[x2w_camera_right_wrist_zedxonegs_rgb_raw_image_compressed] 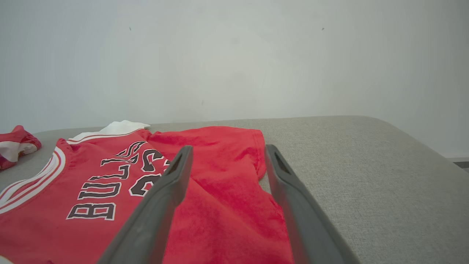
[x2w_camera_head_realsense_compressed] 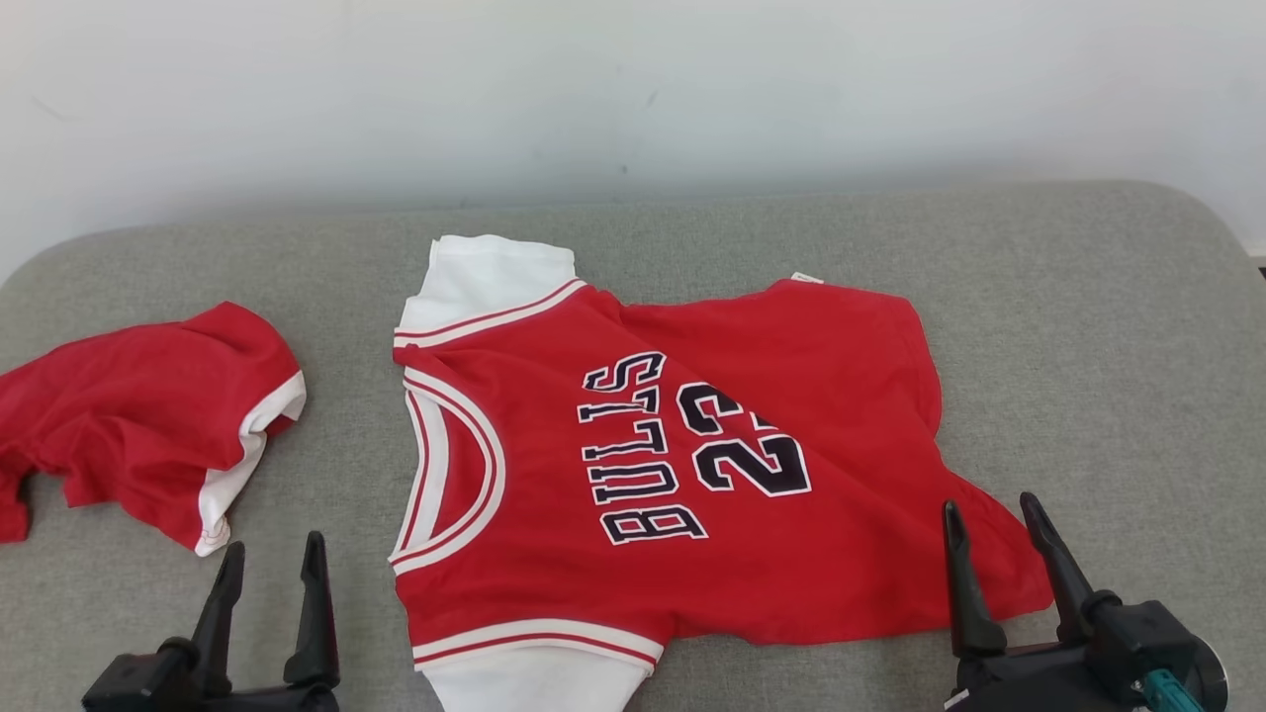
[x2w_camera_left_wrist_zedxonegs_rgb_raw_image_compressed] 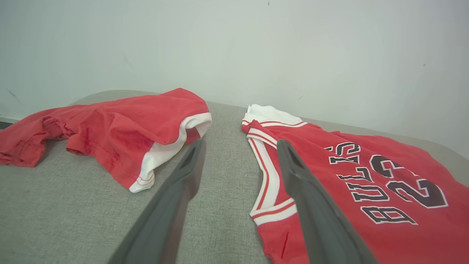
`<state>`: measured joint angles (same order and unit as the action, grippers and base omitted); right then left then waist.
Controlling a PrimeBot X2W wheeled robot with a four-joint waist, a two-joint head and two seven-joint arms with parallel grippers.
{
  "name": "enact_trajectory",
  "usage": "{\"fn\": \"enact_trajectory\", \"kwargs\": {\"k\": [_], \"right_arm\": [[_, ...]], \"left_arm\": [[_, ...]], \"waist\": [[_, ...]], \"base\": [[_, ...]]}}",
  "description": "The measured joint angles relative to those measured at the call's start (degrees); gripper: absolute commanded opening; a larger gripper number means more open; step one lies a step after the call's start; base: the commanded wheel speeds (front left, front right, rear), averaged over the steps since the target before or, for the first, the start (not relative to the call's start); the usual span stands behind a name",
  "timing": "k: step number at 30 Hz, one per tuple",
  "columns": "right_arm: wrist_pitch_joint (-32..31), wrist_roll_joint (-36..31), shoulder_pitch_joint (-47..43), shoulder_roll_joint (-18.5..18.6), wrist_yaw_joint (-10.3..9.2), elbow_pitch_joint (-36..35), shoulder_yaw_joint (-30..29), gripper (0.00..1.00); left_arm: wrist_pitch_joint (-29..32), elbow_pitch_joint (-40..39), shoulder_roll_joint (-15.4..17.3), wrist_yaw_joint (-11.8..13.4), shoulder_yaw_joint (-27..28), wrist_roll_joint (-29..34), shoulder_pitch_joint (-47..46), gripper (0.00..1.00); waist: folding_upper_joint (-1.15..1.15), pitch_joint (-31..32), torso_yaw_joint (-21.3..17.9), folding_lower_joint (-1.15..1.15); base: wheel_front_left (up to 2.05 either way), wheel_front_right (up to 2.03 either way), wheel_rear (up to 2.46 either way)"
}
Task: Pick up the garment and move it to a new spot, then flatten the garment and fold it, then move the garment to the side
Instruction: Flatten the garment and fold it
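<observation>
Right now both claws are spread wide and hold nothing. My left claw (x2w_camera_head_realsense_compressed: 275, 542) hovers over bare counter (x2w_camera_head_realsense_compressed: 1088, 346) between the two red pieces. My right claw (x2w_camera_head_realsense_compressed: 990, 504) sits at the near hem corner of the jersey (x2w_camera_head_realsense_compressed: 692, 465).

The jersey lies face up in the middle of the grey counter, with its collar toward my left and its hem toward my right. One white sleeve points to the far wall (x2w_camera_head_realsense_compressed: 633, 89) and the other lies at my near edge. A second red garment (x2w_camera_head_realsense_compressed: 148, 415) with white trim is bunched at the far left, apart from the jersey.

I judge this to be the flattening step, because the hem half is rumpled and a diagonal crease runs through the chest. To do it well I'd bring the right claw down low and pinch only the hem corner. I'd draw it away from the collar along the counter while the left claw pins the near shoulder, so the whole jersey doesn't slide. The left claw should stay clear of the bunched garment.

The chest print reads "BULLS" in dark, white-edged block letters. Beside it is a number that looks like 23, its second digit pinched by the crease. A small white tag (x2w_camera_head_realsense_compressed: 806, 278) at the far hem is too small to read
</observation>
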<state>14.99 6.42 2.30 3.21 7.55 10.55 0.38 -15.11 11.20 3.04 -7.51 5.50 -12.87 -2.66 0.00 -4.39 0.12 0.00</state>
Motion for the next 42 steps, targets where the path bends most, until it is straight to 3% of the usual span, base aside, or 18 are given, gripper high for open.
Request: {"fn": "enact_trajectory", "kwargs": {"k": [22, 35, 42], "right_arm": [[0.0, -2.0, -6.2, -0.2, 0.0, -5.3, 2.3, 1.0], [0.0, -2.9, -7.2, -0.2, 0.0, -5.0, 1.5, 1.0], [0.0, -3.6, -6.5, -0.3, 0.0, -1.2, -0.4, 1.0]], "left_arm": [[0.0, -6.9, 0.0, 0.0, 3.5, 4.9, 7.1, 1.0], [0.0, -7.3, 0.1, 0.0, 2.6, 5.2, 8.9, 1.0], [0.0, -2.6, 0.3, 0.0, -1.8, 2.6, 9.2, 1.0]], "waist": [[0.0, 5.0, -0.3, -0.01], [0.0, 4.7, -0.5, 0.0], [0.0, 3.9, -0.6, 0.0]], "base": [[0.0, 0.0, 0.0], [0.0, 0.0, 0.0], [0.0, 0.0, 0.0]]}}
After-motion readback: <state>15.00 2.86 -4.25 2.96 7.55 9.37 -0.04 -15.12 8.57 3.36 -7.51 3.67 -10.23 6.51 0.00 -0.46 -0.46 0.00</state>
